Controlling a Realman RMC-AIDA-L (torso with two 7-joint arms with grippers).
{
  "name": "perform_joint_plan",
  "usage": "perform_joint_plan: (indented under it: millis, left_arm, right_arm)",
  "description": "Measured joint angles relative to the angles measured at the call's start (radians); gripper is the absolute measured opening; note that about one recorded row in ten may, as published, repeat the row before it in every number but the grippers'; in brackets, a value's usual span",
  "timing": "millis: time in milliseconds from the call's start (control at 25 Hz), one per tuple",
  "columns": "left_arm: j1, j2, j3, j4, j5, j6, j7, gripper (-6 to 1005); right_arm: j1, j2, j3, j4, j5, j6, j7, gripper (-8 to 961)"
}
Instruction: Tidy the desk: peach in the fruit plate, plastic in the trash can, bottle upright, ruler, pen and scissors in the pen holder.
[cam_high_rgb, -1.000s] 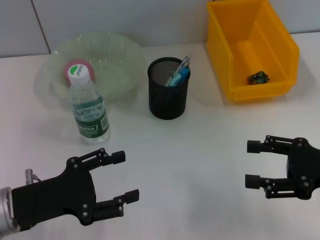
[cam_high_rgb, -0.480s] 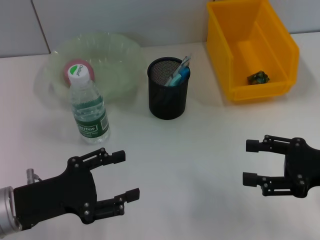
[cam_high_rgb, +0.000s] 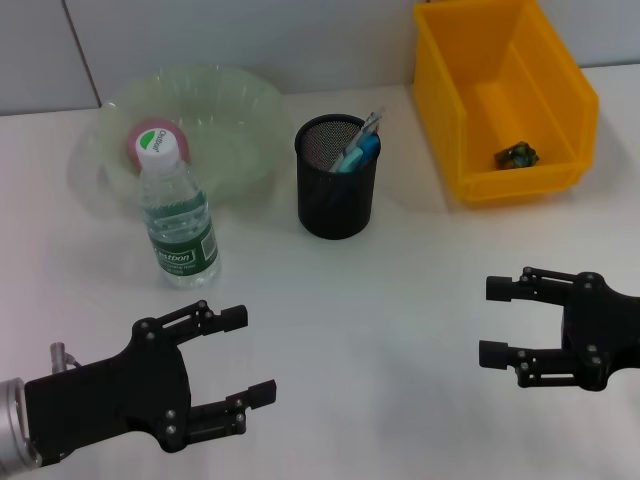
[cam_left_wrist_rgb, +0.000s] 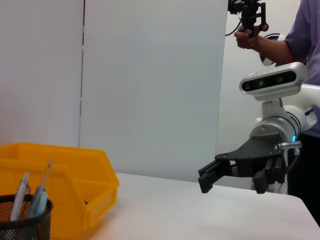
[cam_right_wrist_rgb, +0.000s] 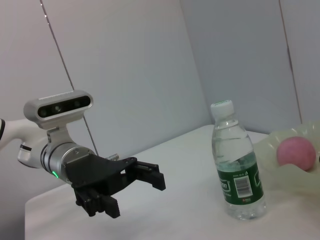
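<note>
The pink peach (cam_high_rgb: 143, 139) lies in the pale green fruit plate (cam_high_rgb: 240, 110), half behind the cap of the upright water bottle (cam_high_rgb: 178, 226). Crumpled plastic (cam_high_rgb: 517, 155) rests inside the yellow trash can (cam_high_rgb: 455, 110). The black mesh pen holder (cam_high_rgb: 336, 190) holds blue-handled and pale slim items (cam_high_rgb: 358, 146); I cannot tell ruler, pen and scissors apart. My left gripper (cam_high_rgb: 250, 354) hovers open near the table's front left. On the front right my right gripper (cam_high_rgb: 493, 321) is open too, holding nothing. The right wrist view shows the bottle (cam_right_wrist_rgb: 236, 175) and peach (cam_right_wrist_rgb: 296, 152).
White table (cam_high_rgb: 380, 300) with bare surface between the two grippers and the objects at the back. A white wall runs behind. In the left wrist view a person (cam_left_wrist_rgb: 280, 35) stands behind the robot, beyond the table's edge.
My right gripper has drifted slightly toward the table's middle. The left gripper has barely shifted. Nothing else moved.
</note>
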Motion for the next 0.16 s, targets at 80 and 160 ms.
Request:
perform_joint_plan:
  millis: [80,160]
  left_arm:
    - [0.000,0.000,0.000,0.000,0.000,0.000,0.000,795]
    - [0.000,0.000,-0.001,0.000,0.000,0.000,0.000,795]
  right_arm:
    - [0.004,0.000,0.000,0.000,0.000,0.000,0.000,826]
    - [0.005,0.000,0.000,0.000,0.000,0.000,0.000,826]
